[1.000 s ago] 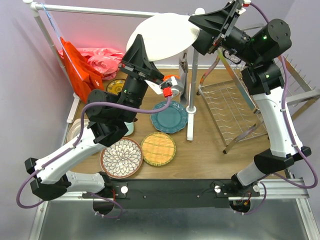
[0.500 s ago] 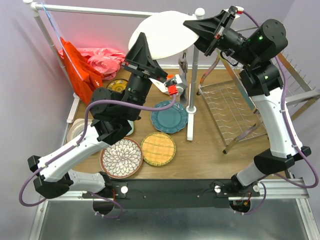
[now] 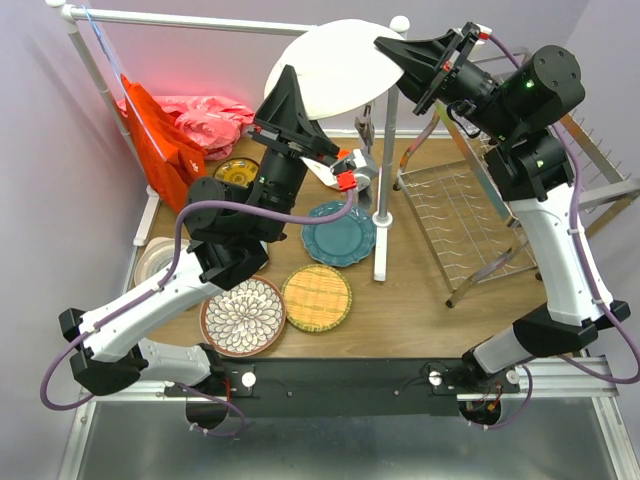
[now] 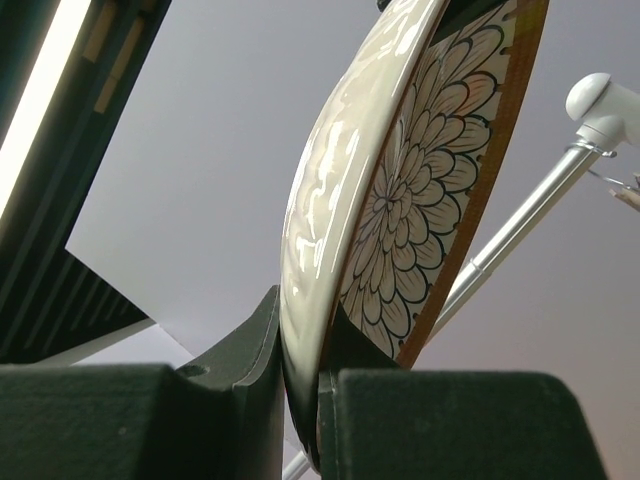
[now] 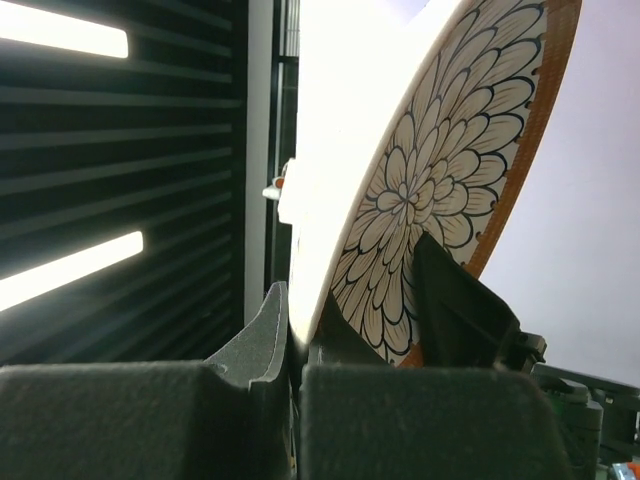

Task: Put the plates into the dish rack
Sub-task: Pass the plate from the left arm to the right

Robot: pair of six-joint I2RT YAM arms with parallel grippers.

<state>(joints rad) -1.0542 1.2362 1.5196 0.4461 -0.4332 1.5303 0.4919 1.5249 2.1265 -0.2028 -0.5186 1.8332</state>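
Brown-rimmed glossy round floral plate (image 3: 335,62) | left pincer (image 3: 284,75) clamps its rim | right pincer (image 3: 388,42) clamps rim too

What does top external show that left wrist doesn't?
Only top external: the dish rack, the teal plate, woven plate and a second floral plate, and the right gripper on the held plate's far rim. Only left wrist: the held plate's floral face and brown rim. Both: the held plate pinched in the left gripper, and the white rail.
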